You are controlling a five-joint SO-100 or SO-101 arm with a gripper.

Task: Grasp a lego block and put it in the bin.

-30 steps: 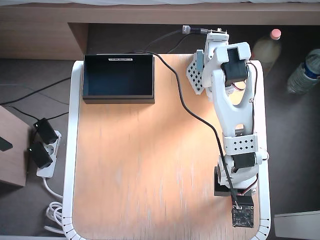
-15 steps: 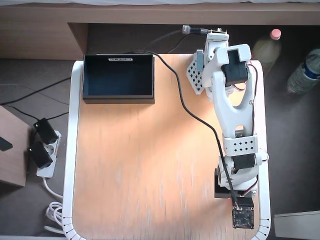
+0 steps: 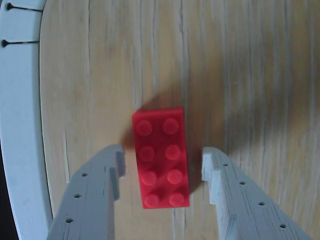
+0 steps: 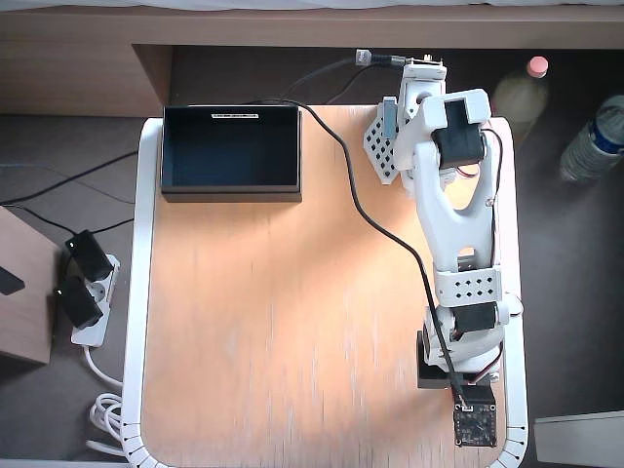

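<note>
Two bottles (image 4: pixel 534 90), power strip (image 4: pixel 90 302)

You're looking at a light wooden table (image 4: pixel 273 331) with a white rim, carrying the bin (image 4: pixel 231 193) at its far-left corner, and 1 lego block (image 3: pixel 160 157) lying flat.

Table (image 4: pixel 273 322) bare between arm (image 4: pixel 450 210), bin (image 4: pixel 231 152).

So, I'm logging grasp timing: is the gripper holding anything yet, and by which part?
Nothing is held. The gripper is open, its fingers on either side of the lego block's long sides, with gaps showing on both.
</note>
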